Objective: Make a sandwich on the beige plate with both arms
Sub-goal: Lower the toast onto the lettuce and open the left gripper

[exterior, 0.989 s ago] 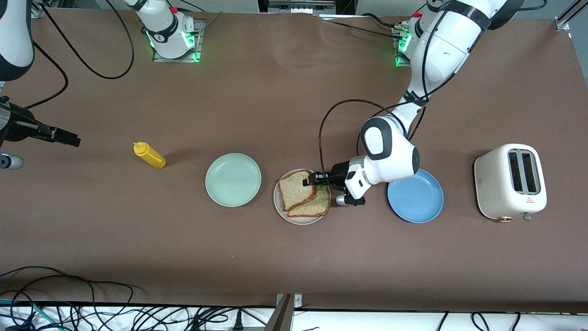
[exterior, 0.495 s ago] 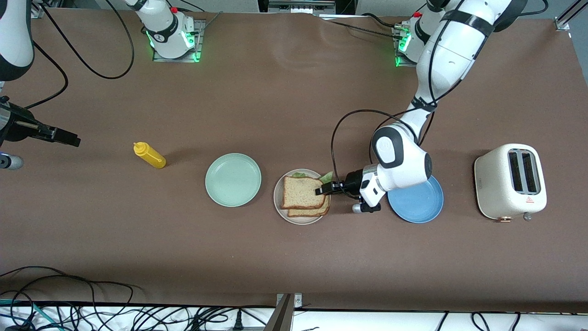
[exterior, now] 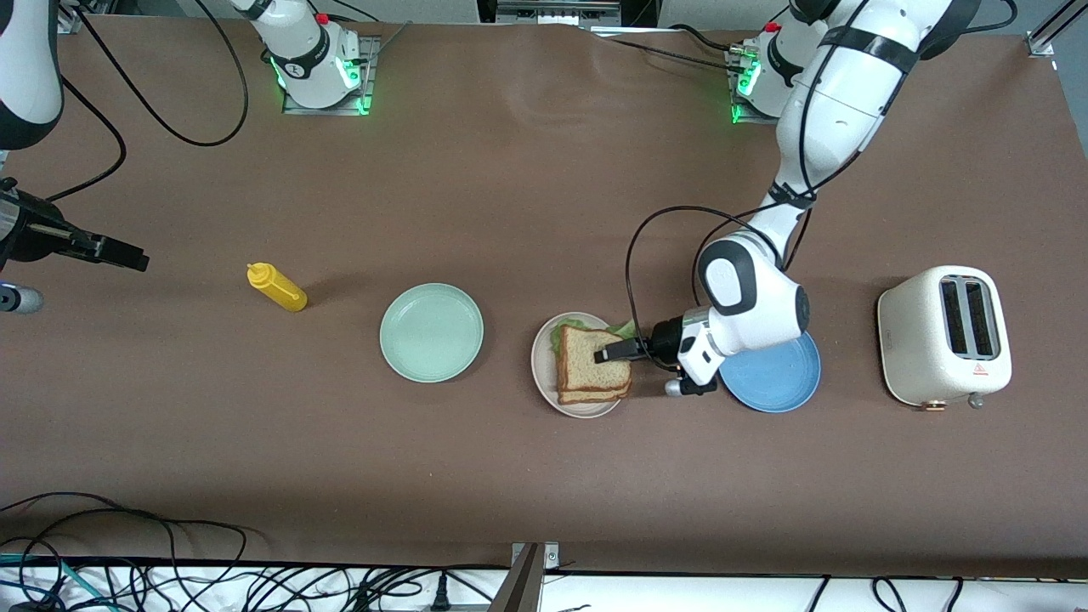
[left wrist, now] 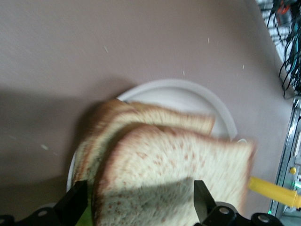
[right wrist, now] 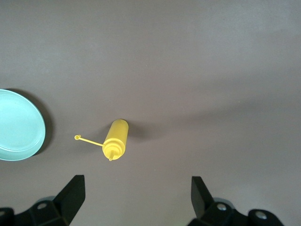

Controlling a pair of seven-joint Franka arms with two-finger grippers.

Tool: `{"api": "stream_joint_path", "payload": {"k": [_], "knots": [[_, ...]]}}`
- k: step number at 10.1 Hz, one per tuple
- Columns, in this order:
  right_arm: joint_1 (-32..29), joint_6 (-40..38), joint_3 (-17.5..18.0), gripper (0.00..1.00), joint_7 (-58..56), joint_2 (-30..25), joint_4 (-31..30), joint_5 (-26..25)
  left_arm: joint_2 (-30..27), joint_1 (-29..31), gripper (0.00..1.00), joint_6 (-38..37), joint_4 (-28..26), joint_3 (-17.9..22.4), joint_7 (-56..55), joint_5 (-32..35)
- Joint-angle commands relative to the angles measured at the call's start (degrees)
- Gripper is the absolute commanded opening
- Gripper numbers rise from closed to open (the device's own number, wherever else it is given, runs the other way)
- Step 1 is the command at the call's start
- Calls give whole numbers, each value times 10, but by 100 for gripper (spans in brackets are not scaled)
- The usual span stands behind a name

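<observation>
We see the sandwich [exterior: 594, 367] on the beige plate [exterior: 544, 378], the left gripper [exterior: 614, 352] spread open over it. At nine o'clock, the right gripper [exterior: 136, 256] waits, released. No readable writing.

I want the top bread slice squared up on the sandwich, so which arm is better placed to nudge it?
Left, probably. The left gripper hangs open right over the brown-crusted speckled bread sandwich on the round beige plate; the right gripper waits open above the yellow squeeze bottle.
</observation>
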Motion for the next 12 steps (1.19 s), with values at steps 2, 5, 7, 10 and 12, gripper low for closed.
{"api": "stream_joint_path", "payload": {"k": [2, 5, 7, 10, 12], "knots": [[2, -1, 0, 100, 8, -3, 2, -7, -33, 8, 100, 0, -13, 2, 11, 41], [2, -1, 0, 100, 7, -3, 3, -7, -65, 11, 100, -1, -19, 18, 10, 118], [2, -1, 0, 100, 7, -3, 3, -7, -146, 49, 100, -3, -79, 33, 11, 216], [2, -1, 0, 100, 9, -3, 3, -7, -289, 98, 100, -9, -179, 36, 13, 274], [2, -2, 0, 100, 9, -3, 3, -8, -362, 138, 100, -59, -215, 35, 11, 415]]}}
